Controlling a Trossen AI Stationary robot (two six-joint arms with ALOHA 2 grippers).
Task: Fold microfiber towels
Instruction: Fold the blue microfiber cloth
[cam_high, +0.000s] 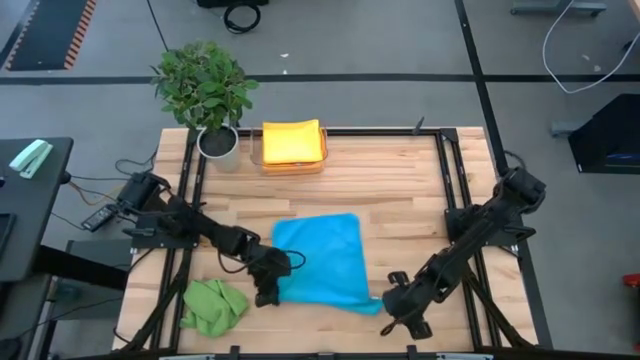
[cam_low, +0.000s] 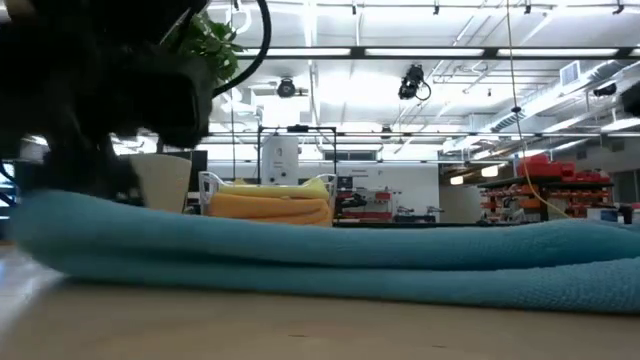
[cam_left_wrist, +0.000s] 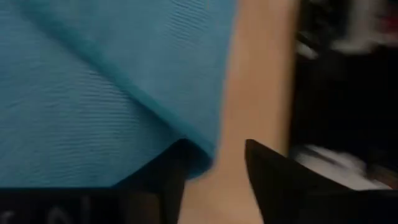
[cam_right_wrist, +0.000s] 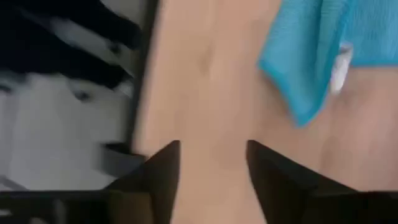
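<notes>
A blue microfiber towel (cam_high: 320, 262) lies doubled over flat on the wooden table's middle; the low view shows its layers (cam_low: 330, 260). My left gripper (cam_high: 267, 293) stands open at its near left corner (cam_left_wrist: 200, 155), low over the table. My right gripper (cam_high: 393, 305) stands open over bare wood (cam_right_wrist: 212, 149), a little off the towel's near right corner, which bears a white label (cam_right_wrist: 339, 68). A green towel (cam_high: 213, 305) lies crumpled at the near left. Yellow and orange towels (cam_high: 292, 143) lie stacked at the far edge. My left gripper has one finger (cam_left_wrist: 168, 171) right beside the blue towel's near left corner (cam_left_wrist: 200, 155), and the other finger over bare wood. Whether that finger touches the cloth I cannot tell.
A potted plant (cam_high: 210, 95) stands at the far left corner, next to the clear tray (cam_high: 292, 165) that holds the stacked towels. A black frame (cam_high: 445, 180) runs along the table's sides. Bare wood lies to the right of the blue towel.
</notes>
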